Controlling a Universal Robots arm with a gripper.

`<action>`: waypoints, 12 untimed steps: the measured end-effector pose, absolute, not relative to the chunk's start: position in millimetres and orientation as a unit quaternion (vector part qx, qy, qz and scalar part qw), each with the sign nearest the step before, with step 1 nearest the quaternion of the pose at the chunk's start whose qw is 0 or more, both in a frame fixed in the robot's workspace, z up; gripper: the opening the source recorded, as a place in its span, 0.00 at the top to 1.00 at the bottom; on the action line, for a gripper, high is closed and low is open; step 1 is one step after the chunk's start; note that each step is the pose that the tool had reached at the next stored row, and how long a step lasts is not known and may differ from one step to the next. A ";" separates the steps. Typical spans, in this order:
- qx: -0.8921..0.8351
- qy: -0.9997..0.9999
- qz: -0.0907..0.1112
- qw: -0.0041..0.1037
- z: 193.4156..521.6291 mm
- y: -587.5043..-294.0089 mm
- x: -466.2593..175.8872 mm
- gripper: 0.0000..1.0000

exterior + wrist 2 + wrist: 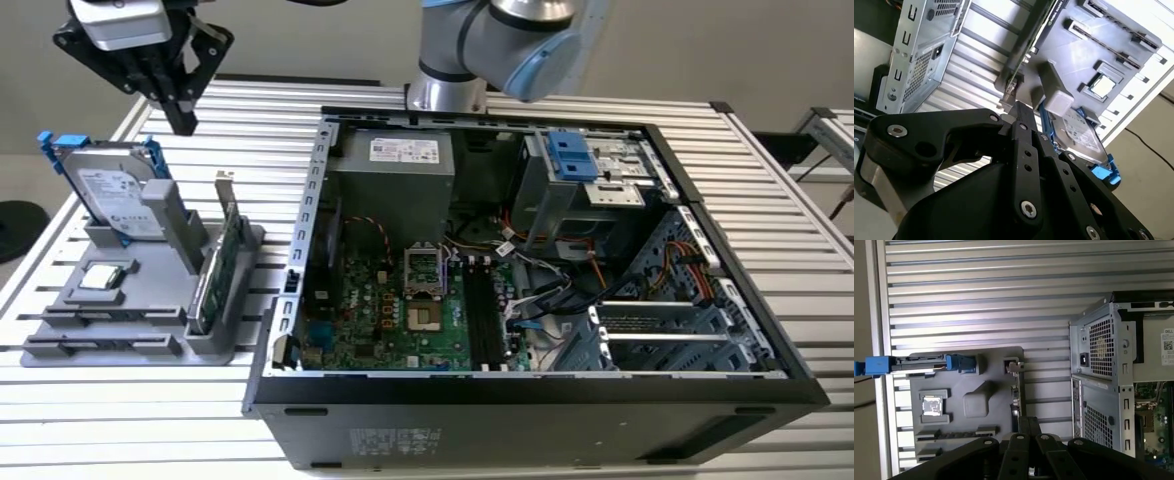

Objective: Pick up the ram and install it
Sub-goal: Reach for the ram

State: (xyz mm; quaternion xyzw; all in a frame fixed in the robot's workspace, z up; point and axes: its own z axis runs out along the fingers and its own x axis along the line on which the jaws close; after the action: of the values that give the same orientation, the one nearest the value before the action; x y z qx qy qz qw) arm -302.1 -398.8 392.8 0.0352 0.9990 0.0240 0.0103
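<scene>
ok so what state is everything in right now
claw: shut, holding nothing, above the grey holder
hard drive: upright in the holder
green card: on edge in the holder
chip: flat in its pocket
computer case: side open

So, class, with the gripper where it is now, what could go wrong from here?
1. The gripper hangs near the upright green card and hard drive in the grey holder; a careless descent might knock either.
2. Loose cables crowd the open case beside the motherboard and might snag the arm.
</scene>
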 end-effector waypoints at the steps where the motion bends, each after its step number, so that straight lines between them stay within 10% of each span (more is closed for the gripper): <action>1: 0.035 0.999 0.024 0.010 392.8 -398.8 -303.8 1.00; 12: 0.035 0.999 0.024 0.010 392.8 -398.8 -321.7 1.00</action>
State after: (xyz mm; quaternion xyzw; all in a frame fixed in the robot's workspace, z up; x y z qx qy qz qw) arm -321.7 -398.8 392.8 0.0351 0.9990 0.0240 0.0103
